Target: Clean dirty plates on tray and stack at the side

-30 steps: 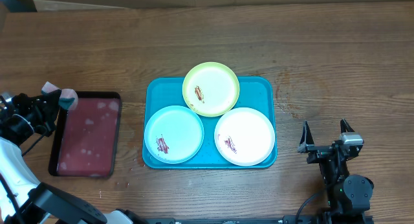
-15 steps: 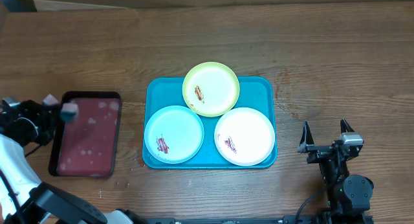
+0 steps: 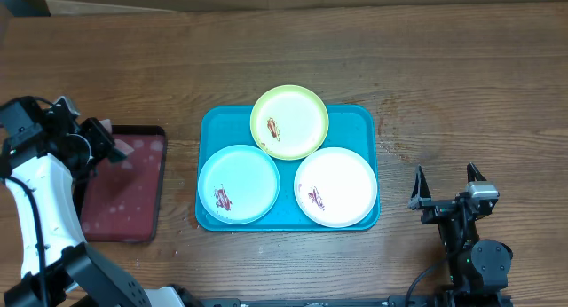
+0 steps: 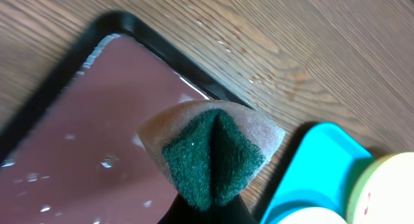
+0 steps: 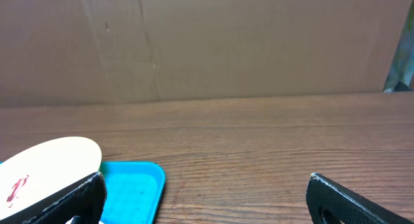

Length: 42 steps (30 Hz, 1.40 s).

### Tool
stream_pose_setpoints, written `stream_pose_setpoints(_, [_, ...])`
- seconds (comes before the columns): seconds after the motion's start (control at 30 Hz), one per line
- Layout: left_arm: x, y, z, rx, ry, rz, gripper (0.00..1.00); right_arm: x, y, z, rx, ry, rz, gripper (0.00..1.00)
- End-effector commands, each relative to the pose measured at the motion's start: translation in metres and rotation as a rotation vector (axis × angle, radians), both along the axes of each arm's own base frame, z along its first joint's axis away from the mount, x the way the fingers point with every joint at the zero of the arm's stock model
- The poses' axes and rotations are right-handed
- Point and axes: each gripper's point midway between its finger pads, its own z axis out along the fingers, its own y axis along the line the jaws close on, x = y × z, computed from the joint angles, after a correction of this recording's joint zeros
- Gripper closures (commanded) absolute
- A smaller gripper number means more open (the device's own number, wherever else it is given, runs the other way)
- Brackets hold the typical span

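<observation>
The turquoise tray [image 3: 355, 122] sits mid-table and holds three plates: a lime green plate [image 3: 297, 116] at the back, a light blue plate [image 3: 244, 178] front left, a white plate [image 3: 342, 183] front right. Each has a reddish-brown smear. My left gripper [image 3: 105, 140] is shut on a folded sponge [image 4: 213, 149], green scrub side inward, held above the right part of the dark red tray [image 3: 133, 196], left of the turquoise tray [image 4: 310, 166]. My right gripper [image 3: 446, 184] is open and empty, right of the tray; the white plate [image 5: 45, 166] shows at its left.
The dark red tray with a black rim [image 4: 77, 153] holds a wet film with small bubbles. A cardboard wall [image 5: 207, 43] stands behind the table. Bare wooden tabletop [image 3: 461, 94] lies to the right of the turquoise tray.
My left arm has swung from the far left edge toward the right, carrying the sponge over the dark red tray. The right arm and plates have not moved.
</observation>
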Motion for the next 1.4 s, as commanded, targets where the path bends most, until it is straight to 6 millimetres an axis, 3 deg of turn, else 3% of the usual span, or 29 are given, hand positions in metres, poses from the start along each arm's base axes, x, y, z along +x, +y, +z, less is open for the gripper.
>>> stream_pose_setpoints(0.0, [0.007, 0.019, 0.079, 0.173, -0.163, 0.011, 0.96, 0.000, -0.002, -0.002, 0.004, -0.002, -0.008, 0.00])
stream_pose_setpoints(0.07, [0.011, 0.016, 0.117, 0.208, -0.257, 0.005, 0.96, 0.000, -0.002, -0.002, 0.004, -0.002, -0.008, 0.00])
stream_pose_setpoints(0.13, [0.013, 0.009, 0.139, 0.210, -0.319, -0.014, 0.96, 0.000, -0.002, -0.002, 0.004, -0.002, -0.008, 0.00])
stream_pose_setpoints(0.2, [0.010, 0.011, 0.140, 0.241, -0.308, -0.012, 0.96, 0.000, -0.002, -0.002, 0.004, -0.002, -0.008, 0.00])
stream_pose_setpoints(0.23, [0.007, 0.015, 0.132, 0.262, -0.274, -0.002, 0.96, 0.000, -0.002, -0.002, 0.004, -0.002, -0.008, 0.00])
stream_pose_setpoints(0.3, [-0.009, 0.034, 0.080, 0.304, -0.099, 0.074, 0.96, 0.000, -0.002, -0.002, 0.004, -0.002, -0.008, 0.00])
stream_pose_setpoints(0.4, [-0.018, 0.037, 0.008, 0.249, 0.042, 0.101, 0.96, 0.000, -0.002, -0.002, 0.004, -0.002, -0.008, 0.00])
stream_pose_setpoints(0.47, [-0.023, 0.034, -0.025, 0.207, 0.114, 0.090, 0.96, 0.000, -0.002, -0.002, 0.004, -0.002, -0.008, 0.00])
stream_pose_setpoints(0.53, [-0.025, 0.033, -0.039, 0.192, 0.155, 0.069, 0.96, 0.000, -0.002, -0.002, 0.004, -0.002, -0.008, 0.00])
stream_pose_setpoints(0.63, [-0.018, 0.036, -0.017, 0.200, 0.117, 0.079, 0.96, 0.000, -0.002, -0.002, 0.004, -0.002, -0.008, 0.00])
stream_pose_setpoints(0.73, [-0.005, 0.045, 0.042, 0.253, 0.013, 0.109, 0.96, 0.000, -0.002, -0.002, 0.004, -0.002, -0.008, 0.00])
stream_pose_setpoints(0.77, [-0.001, 0.047, 0.076, 0.279, -0.050, 0.131, 0.96, 0.000, -0.002, -0.002, 0.004, -0.002, -0.008, 0.00])
stream_pose_setpoints(0.83, [-0.002, 0.047, 0.112, 0.304, -0.118, 0.159, 0.96, 0.000, -0.002, -0.002, 0.004, -0.002, -0.008, 0.00])
stream_pose_setpoints(0.87, [-0.004, 0.047, 0.120, 0.324, -0.130, 0.168, 0.96, 0.000, -0.002, -0.002, 0.004, -0.002, -0.008, 0.00])
stream_pose_setpoints(0.93, [-0.017, 0.056, 0.102, 0.372, -0.054, 0.236, 0.96, 0.000, -0.002, -0.002, 0.004, -0.002, -0.008, 0.00])
stream_pose_setpoints(1.1, [-0.040, 0.040, -0.020, 0.253, 0.187, 0.196, 0.96, 0.000, -0.002, -0.002, 0.004, -0.002, -0.008, 0.00])
stream_pose_setpoints(1.17, [-0.050, 0.034, -0.051, 0.216, 0.261, 0.184, 0.96, 0.000, -0.002, -0.002, 0.004, -0.002, -0.008, 0.00])
stream_pose_setpoints(1.2, [-0.051, 0.034, -0.055, 0.209, 0.276, 0.182, 0.96, 0.000, -0.002, -0.002, 0.004, -0.002, -0.008, 0.00])
stream_pose_setpoints(1.27, [-0.047, 0.036, -0.044, 0.212, 0.258, 0.186, 0.96, 0.000, -0.002, -0.002, 0.004, -0.002, -0.008, 0.00])
stream_pose_setpoints(1.37, [-0.023, 0.036, 0.012, 0.212, 0.117, 0.175, 0.96, 0.000, -0.002, -0.002, 0.004, -0.002, -0.008, 0.00])
